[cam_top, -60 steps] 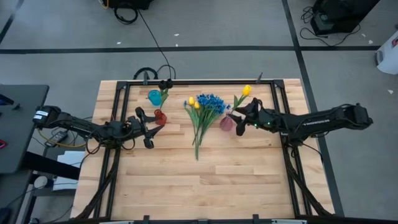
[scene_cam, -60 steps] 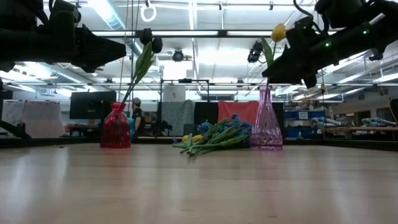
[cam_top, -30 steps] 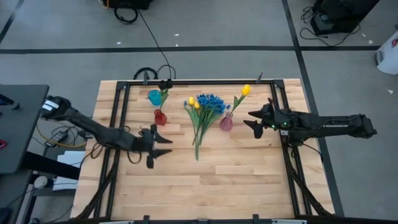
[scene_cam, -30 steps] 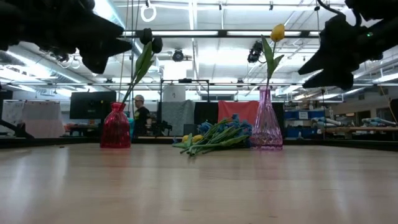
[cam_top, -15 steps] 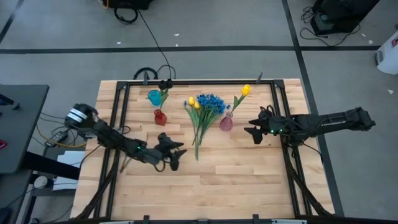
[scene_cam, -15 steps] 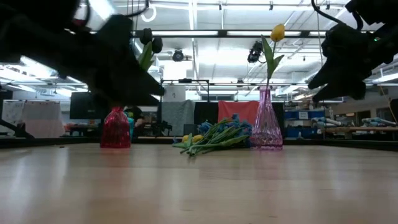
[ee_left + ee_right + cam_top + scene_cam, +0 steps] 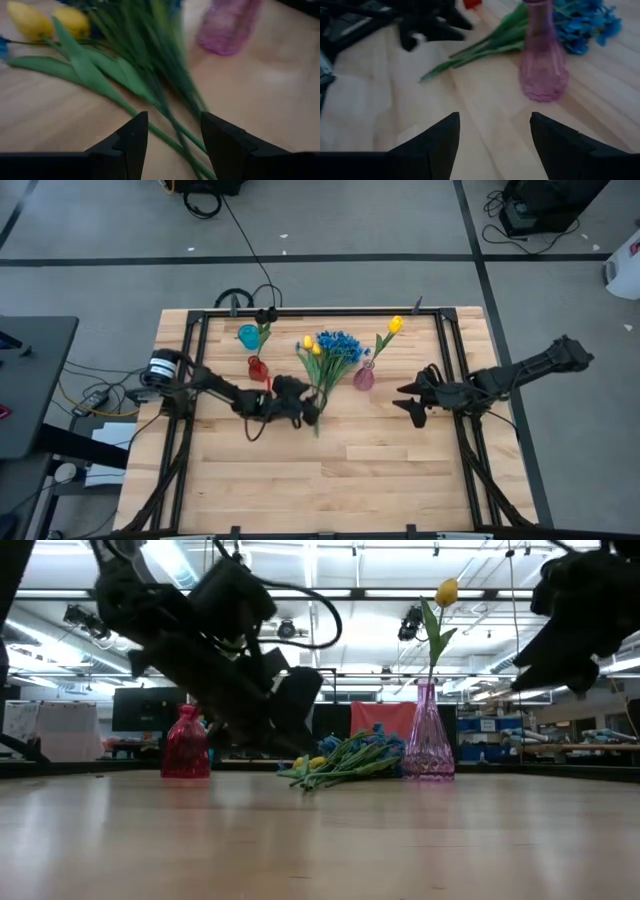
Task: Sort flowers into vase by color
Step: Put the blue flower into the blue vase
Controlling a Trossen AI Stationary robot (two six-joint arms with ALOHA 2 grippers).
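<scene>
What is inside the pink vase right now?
The pink vase holds one yellow tulip, its green stem running down into the neck. How far down the stem reaches is hard to tell through the tinted glass.

No writing to read here.
From where I stand, nothing on the worktop, the vases, the arms or the room behind carries legible words, numbers or brand marks.
</scene>
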